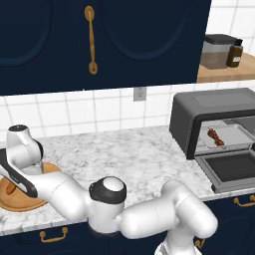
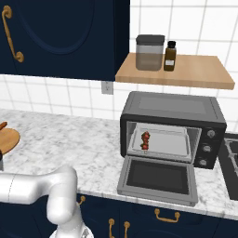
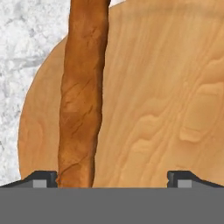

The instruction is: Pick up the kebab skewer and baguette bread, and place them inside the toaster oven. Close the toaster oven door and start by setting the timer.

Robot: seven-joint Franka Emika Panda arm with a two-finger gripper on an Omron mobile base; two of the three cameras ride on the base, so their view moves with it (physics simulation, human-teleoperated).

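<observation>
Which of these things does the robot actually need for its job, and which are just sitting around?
Needed: baguette bread on the wooden plate; kebab skewer, already inside the toaster oven; toaster oven door, open; fingers, open.

Just sitting: lidded canister; brown bottle; wooden shelf.

kebab skewer (image 2: 145,140): dark red and brown chunks on a stick, lying inside the oven
baguette bread (image 3: 83,94): long orange-brown loaf, lying on the wooden plate (image 3: 166,96)
toaster oven (image 2: 173,128): dark grey, on the counter
toaster oven door (image 2: 159,178): open, folded down flat
</observation>
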